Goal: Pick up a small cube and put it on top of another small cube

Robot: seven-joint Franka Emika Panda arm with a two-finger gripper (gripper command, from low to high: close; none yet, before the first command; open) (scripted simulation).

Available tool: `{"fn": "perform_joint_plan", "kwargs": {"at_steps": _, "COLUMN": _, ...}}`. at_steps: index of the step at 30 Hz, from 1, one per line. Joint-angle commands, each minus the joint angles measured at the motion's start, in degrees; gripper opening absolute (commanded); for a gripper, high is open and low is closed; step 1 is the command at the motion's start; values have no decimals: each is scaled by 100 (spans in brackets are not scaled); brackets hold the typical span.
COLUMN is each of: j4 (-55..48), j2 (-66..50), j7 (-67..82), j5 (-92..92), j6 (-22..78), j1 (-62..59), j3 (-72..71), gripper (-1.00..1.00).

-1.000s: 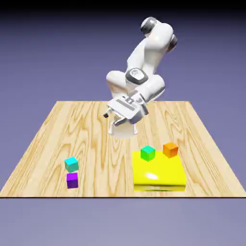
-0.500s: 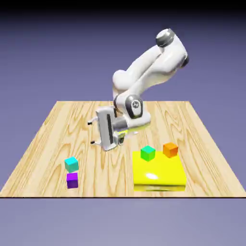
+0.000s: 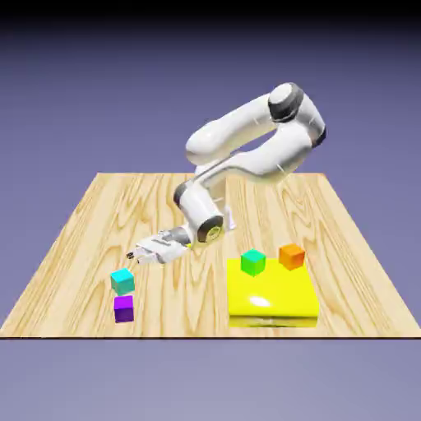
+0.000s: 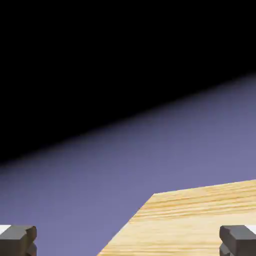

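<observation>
The small cyan cube (image 3: 122,281) rests on the wooden table (image 3: 99,214) toward the exterior view's left, and a purple cube (image 3: 123,308) of the same size sits just in front of it. My gripper (image 3: 134,256) hangs low, slightly above and behind the cyan cube, lying almost level and pointing to the exterior view's left. It is open and holds nothing. In the hand view the gripper (image 4: 128,242) shows two grey fingertips (image 4: 18,240) far apart, with only the table's corner (image 4: 190,225) and the backdrop ahead. No cube appears in that view.
A flat yellow block (image 3: 272,300) lies toward the exterior view's right, carrying a green cube (image 3: 253,262) and an orange cube (image 3: 291,256). The table's front edge runs close below the purple cube.
The arm has swung down and toward the exterior view's left. The hand has rolled over while staying nearly level, ending close above the cyan cube. No cube has moved.
</observation>
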State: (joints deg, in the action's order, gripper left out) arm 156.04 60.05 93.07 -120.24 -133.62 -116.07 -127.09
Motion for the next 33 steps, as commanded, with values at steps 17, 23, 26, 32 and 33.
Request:
{"fn": "perform_joint_plan", "kwargs": {"at_steps": 17, "j4": -201, "j2": -301, "j7": 4, "j5": 200, "j6": 200, "j1": -60, "j3": -162, "gripper": -100}}
{"fn": "perform_joint_plan", "kwargs": {"at_steps": 23, "j4": -609, "j2": -1547, "j7": -470, "j5": 1200, "j6": 409, "j1": 236, "j3": 270, "gripper": -100}}
{"fn": "perform_joint_plan", "kwargs": {"at_steps": 26, "j4": -813, "j2": -2170, "j7": -707, "j5": 1699, "j6": 513, "j1": 384, "j3": 486, "gripper": -100}}
{"fn": "perform_joint_plan", "kwargs": {"at_steps": 32, "j4": -1201, "j2": -2893, "j7": 76, "j5": 2894, "j6": 1057, "j1": 753, "j3": 448, "gripper": -100}}
{"fn": "perform_joint_plan", "kwargs": {"at_steps": 33, "j4": -1263, "j2": -2964, "j7": 326, "j5": 3111, "j6": 1179, "j1": 821, "j3": 397, "gripper": -100}}
